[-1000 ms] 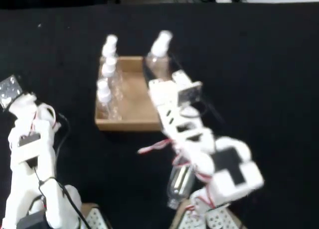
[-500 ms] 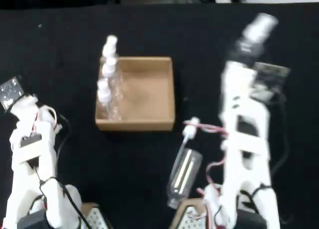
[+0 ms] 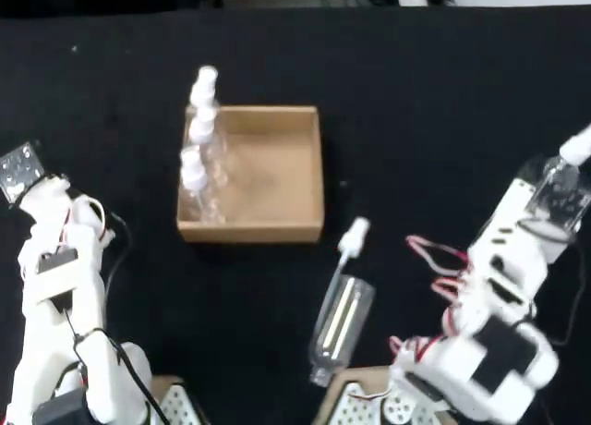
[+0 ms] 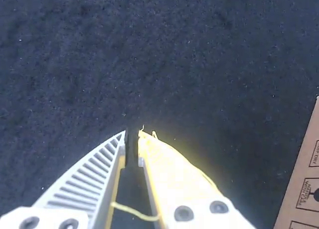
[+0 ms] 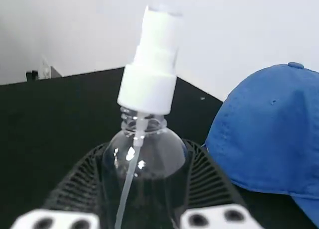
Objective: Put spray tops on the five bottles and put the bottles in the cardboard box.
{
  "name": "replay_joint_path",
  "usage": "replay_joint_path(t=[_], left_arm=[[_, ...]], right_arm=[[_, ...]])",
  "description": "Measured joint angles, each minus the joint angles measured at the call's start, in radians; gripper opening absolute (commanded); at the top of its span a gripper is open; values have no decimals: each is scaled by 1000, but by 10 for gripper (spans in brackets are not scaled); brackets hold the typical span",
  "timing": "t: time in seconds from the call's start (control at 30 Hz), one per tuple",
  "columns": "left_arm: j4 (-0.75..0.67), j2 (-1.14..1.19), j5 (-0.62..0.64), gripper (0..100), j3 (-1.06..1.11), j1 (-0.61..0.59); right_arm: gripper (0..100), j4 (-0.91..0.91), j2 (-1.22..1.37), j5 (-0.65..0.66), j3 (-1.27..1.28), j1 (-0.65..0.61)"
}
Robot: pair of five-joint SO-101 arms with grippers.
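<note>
Swinging from the cardboard box [image 3: 249, 229] out to the right side of the table [image 3: 443, 92], the right gripper [image 3: 552, 196] is carrying its clamped, capped spray bottle [image 5: 147, 84] away unboxed, while the left gripper [image 4: 132, 139] is sitting pinched together.

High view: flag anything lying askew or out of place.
One bottle lies on its side on the table in front of the cardboard box, its spray top loose beside it; the three bottles in the box stand upright. The right claw holds a fifth bottle, away from the box.
</note>
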Motion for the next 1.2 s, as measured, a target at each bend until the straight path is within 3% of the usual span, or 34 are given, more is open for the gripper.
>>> replay_joint_path(t=[0.1,0.33,0.87,1.03,1.2], left_arm=[[0,0,0,33,0,0],[0,0,0,33,0,0],[0,0,0,33,0,0],[0,0,0,33,0,0],[0,0,0,33,0,0]], right_arm=[[22,-161,141,-28,2,3],[22,-353,353,-80,2,3],[25,-591,563,-84,-31,5],[106,-718,612,-84,6,5],[113,-770,624,-84,40,-3]])
